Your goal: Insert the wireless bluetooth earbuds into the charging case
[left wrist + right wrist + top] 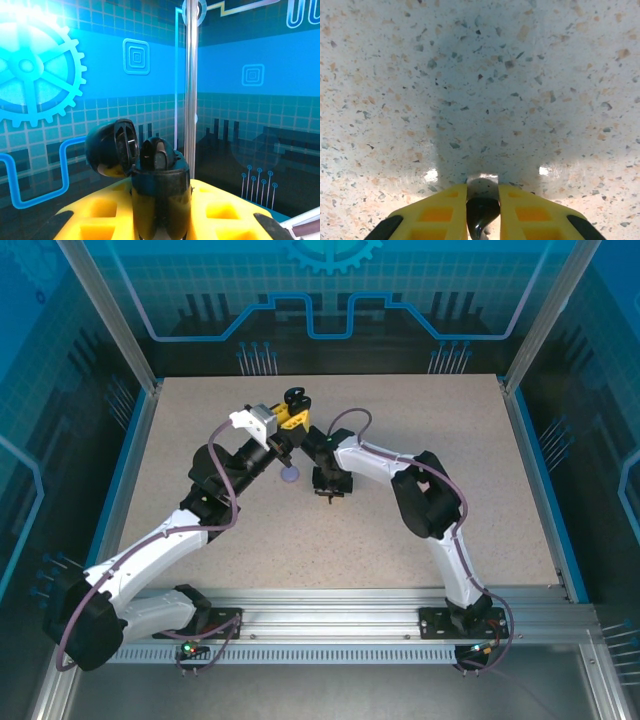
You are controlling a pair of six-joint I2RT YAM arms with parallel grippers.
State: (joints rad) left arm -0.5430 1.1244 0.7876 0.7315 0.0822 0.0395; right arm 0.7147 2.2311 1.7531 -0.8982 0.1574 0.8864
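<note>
My left gripper (291, 421) is raised above the far middle of the table and is shut on a black charging case (160, 210). The case stands upright between the yellow fingers (95, 215), and its round lid (107, 148) is swung open to the left. A dark rounded piece (156, 153) pokes up out of the case's mouth. My right gripper (482, 192) points straight down just above the speckled table (480, 75). It is part open around a glossy black earbud (481, 214), which is between its two yellow fingers (437, 215). From above, that gripper (326, 490) sits just right of the left one.
A small lavender item (289, 474) lies on the table between the two grippers; it is too small to tell what it is. The speckled tabletop (420, 420) stretches wide on all sides. Metal posts and blue panels wall in the table.
</note>
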